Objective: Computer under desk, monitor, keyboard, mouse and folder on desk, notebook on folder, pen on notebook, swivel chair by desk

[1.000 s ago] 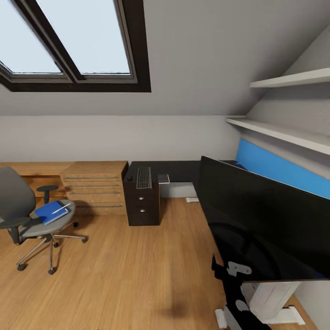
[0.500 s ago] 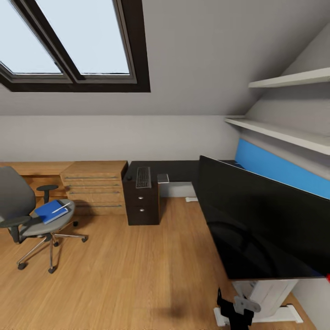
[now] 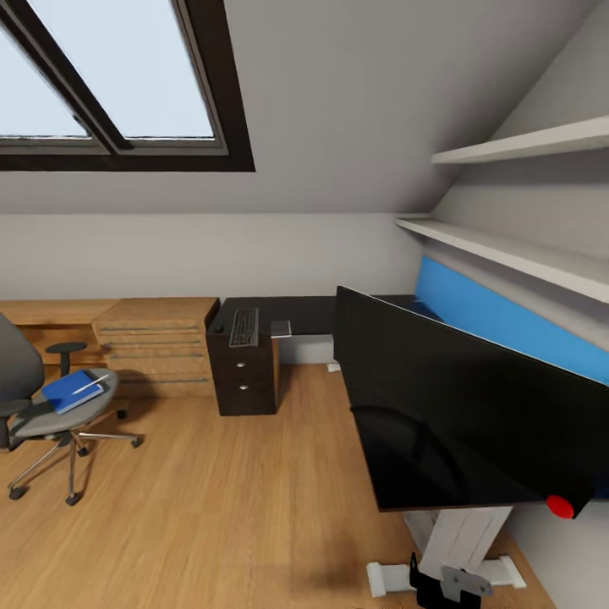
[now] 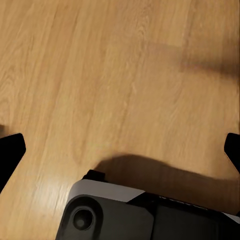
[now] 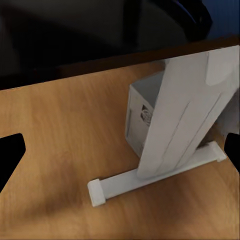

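Head view: the black desk (image 3: 440, 397) is seen along the right wall, under two white shelves (image 3: 507, 245), with a blue panel (image 3: 499, 317) behind it. A red spot (image 3: 559, 506) is seen at the desk's near corner. The keyboard (image 3: 244, 326) is seen on the far end of the desk, above a dark drawer unit (image 3: 244, 376); a small dark item beside it may be the mouse, too small to confirm. The chair (image 3: 38, 397) is parked well apart from the desk, at left; a blue folder (image 3: 69, 392) is carried on its seat, with a white pen (image 3: 87, 385) on top.

Right wrist view: the white desk leg (image 5: 175, 135) and the computer (image 5: 142, 122) behind it are seen on the floor (image 5: 60, 150).

Left gripper (image 4: 120, 145) and right gripper (image 5: 120, 150): jaws spread wide, nothing held.
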Available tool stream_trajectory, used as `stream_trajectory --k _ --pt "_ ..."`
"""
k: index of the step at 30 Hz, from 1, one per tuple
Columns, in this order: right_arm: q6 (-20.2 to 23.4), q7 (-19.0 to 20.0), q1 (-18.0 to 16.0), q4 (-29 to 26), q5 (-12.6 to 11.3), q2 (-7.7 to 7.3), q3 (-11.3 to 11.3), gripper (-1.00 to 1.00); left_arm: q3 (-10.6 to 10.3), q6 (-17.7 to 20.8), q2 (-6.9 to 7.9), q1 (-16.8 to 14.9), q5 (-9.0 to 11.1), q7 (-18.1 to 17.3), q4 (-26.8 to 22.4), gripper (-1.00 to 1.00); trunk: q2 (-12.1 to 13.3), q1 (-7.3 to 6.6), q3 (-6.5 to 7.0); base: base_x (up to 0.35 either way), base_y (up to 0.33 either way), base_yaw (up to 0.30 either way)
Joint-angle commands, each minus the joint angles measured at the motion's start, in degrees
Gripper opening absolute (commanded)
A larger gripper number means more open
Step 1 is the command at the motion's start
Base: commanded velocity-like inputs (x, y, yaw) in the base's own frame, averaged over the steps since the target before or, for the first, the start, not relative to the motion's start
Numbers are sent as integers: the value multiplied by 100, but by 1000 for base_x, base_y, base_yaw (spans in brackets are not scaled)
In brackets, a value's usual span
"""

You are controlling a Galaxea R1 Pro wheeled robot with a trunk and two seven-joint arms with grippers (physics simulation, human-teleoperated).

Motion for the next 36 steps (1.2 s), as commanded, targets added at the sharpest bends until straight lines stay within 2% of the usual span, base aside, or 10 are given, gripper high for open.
stream_trajectory --k 1,15,21,30,33,36 --pt "-13 -22 -5 11 -34 -4 51 100 -25 -30 4 -1 60 34 -9 100 -12 3 -7 -89 -326 -130" --pt "-13 -24 -1 21 -35 -115 54 100 -34 -12 6 -1 59 20 -9 100 -12 3 82 -99 -310 -171" --pt "-18 -30 -1 13 -46 -304 49 100 -34 0 5 -1 59 7 -3 100 -12 3 109 -106 -334 -118" --pt "-22 -42 -1 -21 -81 -496 22 100 -34 8 3 -1 59 0 11 100 -12 3 113 -133 -331 -13" --pt "-1 -56 -7 -119 -126 -668 -10 100 -36 4 2 -1 55 0 57 100 -12 3 114 -81 -230 -2" --pt "22 -62 -14 -442 -209 -822 -26 100 -35 0 3 -1 52 -1 75 100 -12 3 114 -26 -77 -1"
